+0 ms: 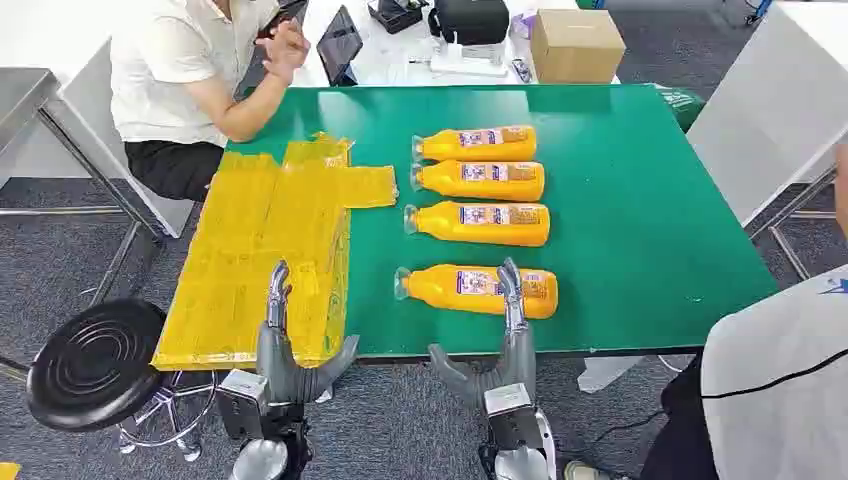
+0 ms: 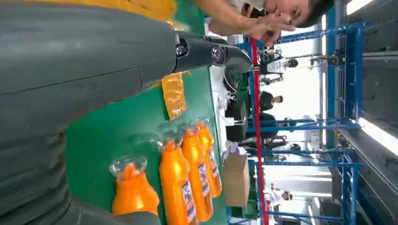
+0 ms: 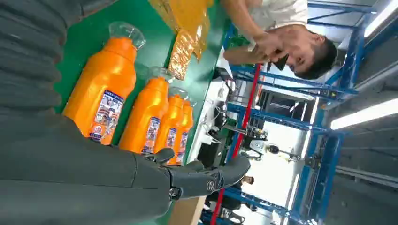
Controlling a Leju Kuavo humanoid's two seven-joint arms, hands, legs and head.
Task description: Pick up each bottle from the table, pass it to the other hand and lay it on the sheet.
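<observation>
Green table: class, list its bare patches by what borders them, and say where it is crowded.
On the green table, bare patches lie right of the four orange bottles to the right edge, along the far edge before the cardboard box, and between the yellow sheet and the bottle caps. The bottle row itself is crowded, with narrow gaps.

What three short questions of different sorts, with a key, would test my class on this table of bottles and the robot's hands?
1. True or false: a bottle already lies on the yellow sheet.
2. How many orange bottles lie on the green table?
3. Which hand is nearest the closest bottle: A left hand, B right hand?

Key: 1 false; 2 four; 3 B.
</observation>
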